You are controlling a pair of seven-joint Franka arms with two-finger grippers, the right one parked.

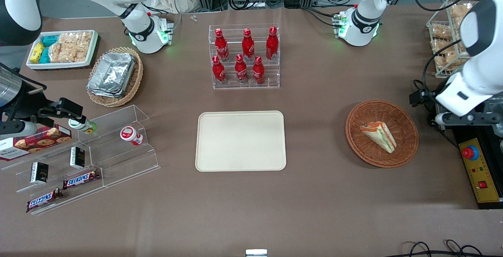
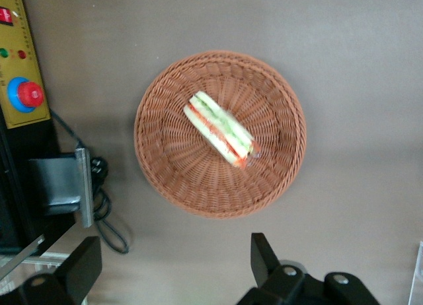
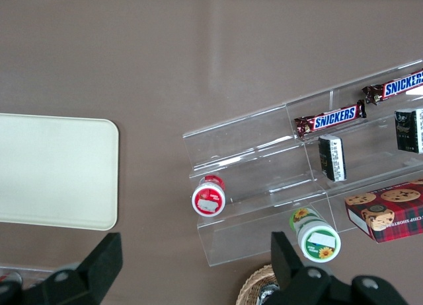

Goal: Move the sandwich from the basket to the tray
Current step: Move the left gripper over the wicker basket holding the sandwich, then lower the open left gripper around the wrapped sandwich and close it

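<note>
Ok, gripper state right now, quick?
Gripper: open, holding nothing, above the table beside the basket; sandwich lies in it.

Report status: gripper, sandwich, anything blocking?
Gripper open, above table beside basket, holding nothing. Sandwich in basket, untouched. Tray bare; nothing in the way.

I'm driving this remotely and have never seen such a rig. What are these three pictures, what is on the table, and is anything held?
Two white robot arms stand at a brown table. One picture looks down from the front; the other two come from cameras on each arm's wrist. The working arm's tool hovers open above the table beside the round basket, holding nothing. The sandwich lies in that basket. The cream tray waits bare mid-table, with a rack of red bottles farther from the front camera. Snack displays sit toward the parked arm's end.
</note>
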